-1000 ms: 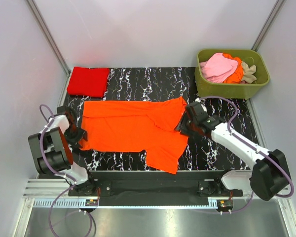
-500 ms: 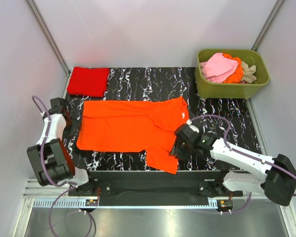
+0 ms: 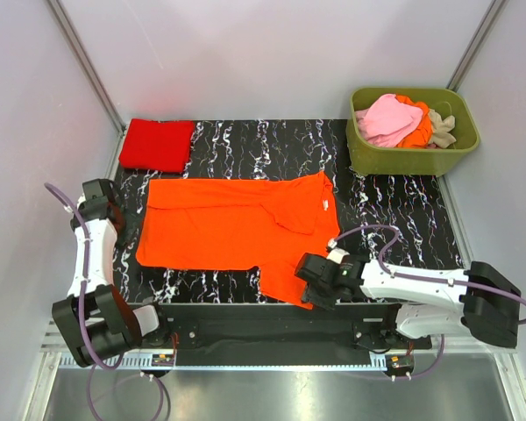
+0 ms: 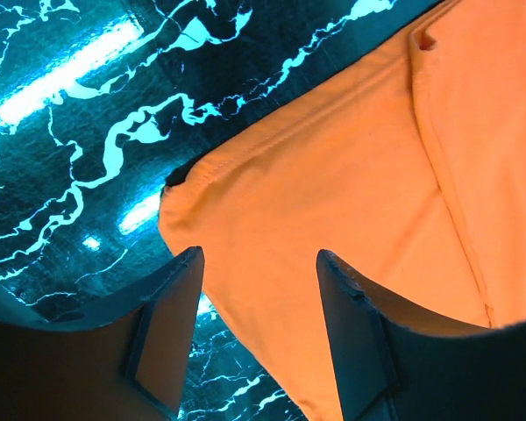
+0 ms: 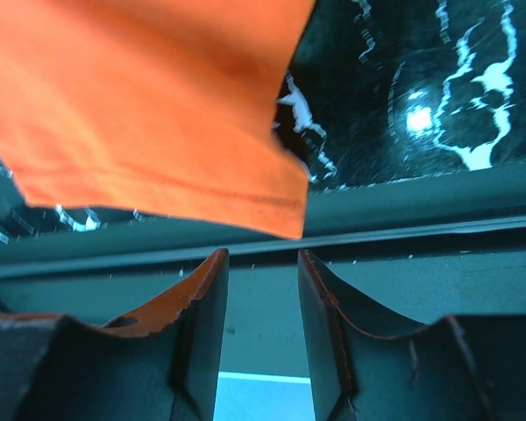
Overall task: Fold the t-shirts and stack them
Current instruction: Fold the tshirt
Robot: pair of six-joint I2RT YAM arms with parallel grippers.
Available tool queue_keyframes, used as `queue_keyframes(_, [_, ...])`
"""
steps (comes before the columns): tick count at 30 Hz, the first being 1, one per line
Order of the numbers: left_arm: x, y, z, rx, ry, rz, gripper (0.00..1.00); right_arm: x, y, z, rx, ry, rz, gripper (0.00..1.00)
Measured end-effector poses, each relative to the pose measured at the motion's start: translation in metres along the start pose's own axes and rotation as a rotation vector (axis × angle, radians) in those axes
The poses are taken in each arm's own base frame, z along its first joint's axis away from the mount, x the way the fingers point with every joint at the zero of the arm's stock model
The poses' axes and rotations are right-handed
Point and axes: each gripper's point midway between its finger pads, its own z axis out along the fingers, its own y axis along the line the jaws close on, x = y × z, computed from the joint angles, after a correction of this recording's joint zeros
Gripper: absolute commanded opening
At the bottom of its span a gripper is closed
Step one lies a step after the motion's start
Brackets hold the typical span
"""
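At the near edge of the surface (image 3: 394,210) we find the right claw (image 3: 311,267) low over the bottom corner of the orange t-shirt (image 3: 237,224). Its wrist view shows the claw (image 5: 261,261) parted by a narrow gap with nothing in it; the shirt's stitched hem corner (image 5: 276,206) lies just beyond the fingertips, outside the gap.

On the left side, the left claw (image 3: 123,228) sits at the shirt's left edge. From its own camera we see the left claw (image 4: 259,259) spread wide and empty, with a corner of the orange cloth (image 4: 333,202) below and between the fingers; we cannot tell whether they touch it.

The orange t-shirt lies spread flat across the middle of the surface, one part folded over. A small white neck label (image 3: 323,204) shows near its right end; we can read no writing on it.

A folded red t-shirt (image 3: 156,143) rests at the far left corner. The olive-green tub (image 3: 412,156) at the far right holds a pink shirt (image 3: 387,118), another orange shirt (image 3: 418,133) and a beige shirt (image 3: 441,125).
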Motion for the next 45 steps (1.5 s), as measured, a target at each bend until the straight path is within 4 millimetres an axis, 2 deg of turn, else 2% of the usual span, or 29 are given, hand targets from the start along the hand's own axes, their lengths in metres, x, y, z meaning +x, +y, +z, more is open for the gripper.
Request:
queue_keyframes(11, [0.009, 0.005, 0.005, -0.013, 0.032, 0.009, 0.61, -0.001, -0.013, 0.019, 0.057, -0.025, 0.085, 0.46])
queue_keyframes(15, [0.01, 0.005, 0.005, -0.014, 0.038, 0.009, 0.61, 0.0, -0.019, 0.025, 0.073, -0.028, 0.105, 0.42])
queue_keyframes(17, [0.011, 0.006, 0.006, -0.016, 0.039, 0.009, 0.61, -0.001, -0.017, 0.025, 0.065, -0.036, 0.112, 0.29])
queue_keyframes(18, [0.011, 0.006, 0.006, -0.017, 0.04, 0.009, 0.6, -0.003, -0.015, 0.026, 0.06, -0.043, 0.116, 0.19])
queue_keyframes(19, [0.011, 0.006, 0.006, -0.016, 0.04, 0.008, 0.59, -0.004, -0.014, 0.026, 0.054, -0.049, 0.12, 0.02])
queue_keyframes(20, [0.011, 0.006, 0.006, -0.017, 0.039, 0.005, 0.58, -0.005, -0.013, 0.025, 0.047, -0.056, 0.125, 0.0])
queue_keyframes(28, [0.017, 0.011, 0.006, -0.044, 0.06, -0.05, 0.58, -0.018, -0.001, 0.01, -0.049, -0.107, 0.128, 0.0])
queue_keyframes(34, [0.03, 0.021, 0.002, -0.051, 0.064, -0.099, 0.59, -0.03, 0.02, -0.009, -0.134, -0.159, 0.086, 0.0])
queue_keyframes(37, [0.042, 0.031, 0.007, -0.083, 0.095, -0.113, 0.58, -0.036, 0.033, -0.02, -0.173, -0.183, 0.053, 0.0])
queue_keyframes(43, [0.069, 0.052, 0.026, -0.19, 0.188, -0.131, 0.58, -0.046, 0.037, -0.032, -0.215, -0.233, 0.011, 0.0])
queue_keyframes(45, [0.071, 0.059, 0.031, -0.229, 0.192, -0.127, 0.58, -0.049, 0.038, -0.037, -0.237, -0.248, 0.001, 0.0])
